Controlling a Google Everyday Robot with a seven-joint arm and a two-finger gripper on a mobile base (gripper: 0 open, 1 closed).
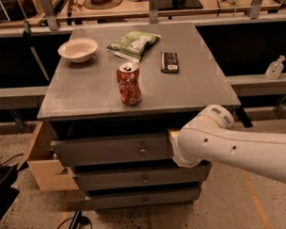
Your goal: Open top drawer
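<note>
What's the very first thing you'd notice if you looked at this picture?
The big white robot arm reaching in from the right catches the eye first, with its gripper mostly hidden behind the wrist, at the right end of the top drawer. Next comes the red soda can, standing upright near the front of the grey tabletop, with a white bowl and a green bag farther back.
</note>
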